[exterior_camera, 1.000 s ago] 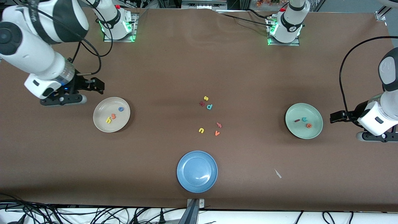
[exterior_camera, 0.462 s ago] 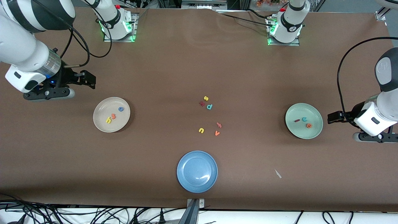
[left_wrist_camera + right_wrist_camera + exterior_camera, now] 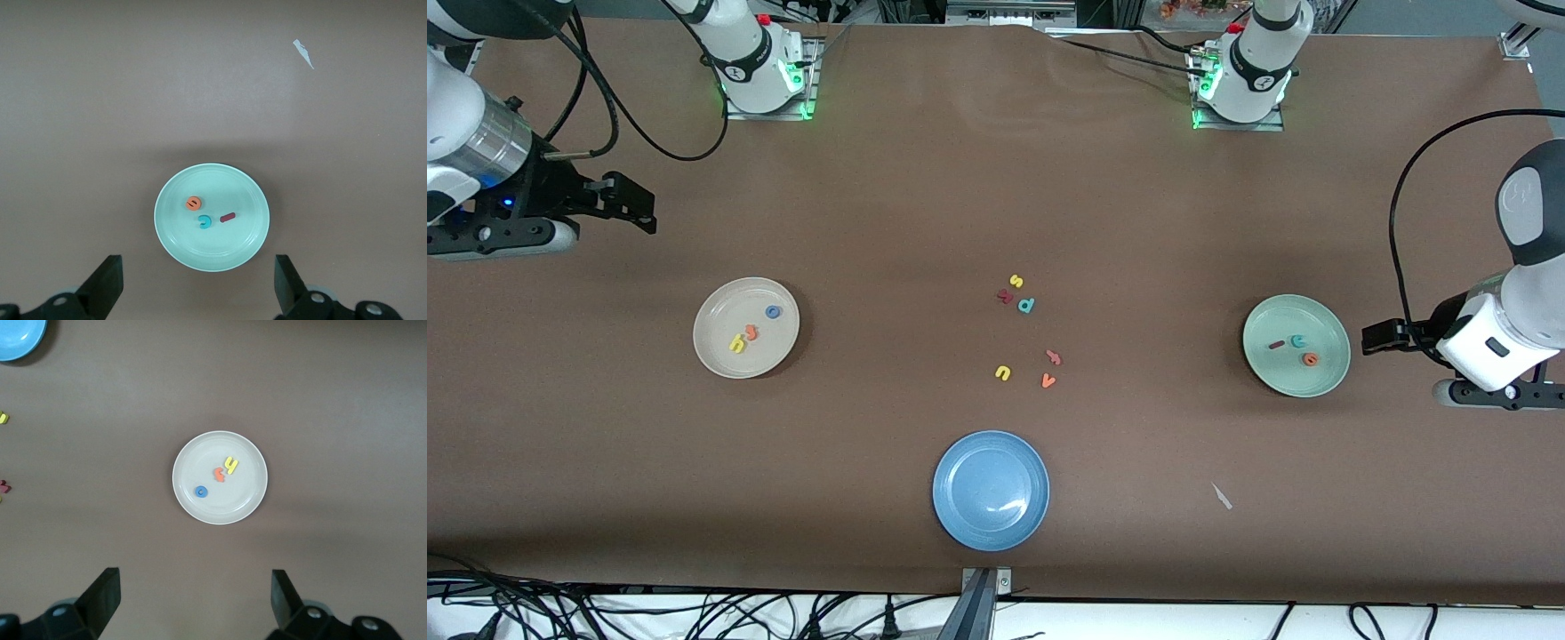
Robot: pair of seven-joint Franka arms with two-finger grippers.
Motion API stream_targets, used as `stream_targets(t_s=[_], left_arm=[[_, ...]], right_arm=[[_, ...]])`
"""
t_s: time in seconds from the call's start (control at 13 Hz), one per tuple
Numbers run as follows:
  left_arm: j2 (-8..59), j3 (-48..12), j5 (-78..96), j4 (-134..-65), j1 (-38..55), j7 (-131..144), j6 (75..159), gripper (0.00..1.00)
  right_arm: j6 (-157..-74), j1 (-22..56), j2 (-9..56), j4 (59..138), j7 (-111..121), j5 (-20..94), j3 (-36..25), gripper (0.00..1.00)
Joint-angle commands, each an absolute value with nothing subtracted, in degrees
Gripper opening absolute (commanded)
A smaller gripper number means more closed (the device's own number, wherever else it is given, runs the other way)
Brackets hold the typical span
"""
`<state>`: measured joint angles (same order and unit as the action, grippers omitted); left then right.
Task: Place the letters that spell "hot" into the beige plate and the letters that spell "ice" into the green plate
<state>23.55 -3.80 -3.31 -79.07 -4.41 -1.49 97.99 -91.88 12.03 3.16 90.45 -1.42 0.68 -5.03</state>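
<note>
Here, a matte brown counter (image 3: 925,204) spreads under me, cables trailing along its camera edge. The round cream-beige plate (image 3: 716,351) toward my right arm's end holds the yellow h (image 3: 736,343), orange t (image 3: 751,332) and blue ring-shaped o (image 3: 772,311); the round mint-green plate (image 3: 1325,373) toward my left arm's end holds the dark red bar i (image 3: 1276,344), teal c (image 3: 1299,340) and orange round e (image 3: 1309,359). My right pincer (image 3: 643,212) and left pincer (image 3: 1371,337) hover spread wide, gripping nothing, each just outside its plate.

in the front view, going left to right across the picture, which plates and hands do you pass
right hand → beige plate → blue plate → green plate → left hand
</note>
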Motion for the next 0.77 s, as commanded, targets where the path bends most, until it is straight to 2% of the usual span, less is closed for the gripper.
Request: stream_targets(t_s=[0.0, 0.69], left_arm=[[23.2, -3.3, -1.3, -79.3, -4.3, -2.5, 98.5, 0.99], [23.4, -3.3, -1.3, -79.3, -4.2, -2.5, 98.5, 0.99]], right_arm=[[-90.6, 11.6, 3.6, 88.9, -0.4, 1.9, -5.0, 1.0], [-90.5, 11.7, 4.7, 88.8, 0.1, 2.1, -5.0, 1.0]])
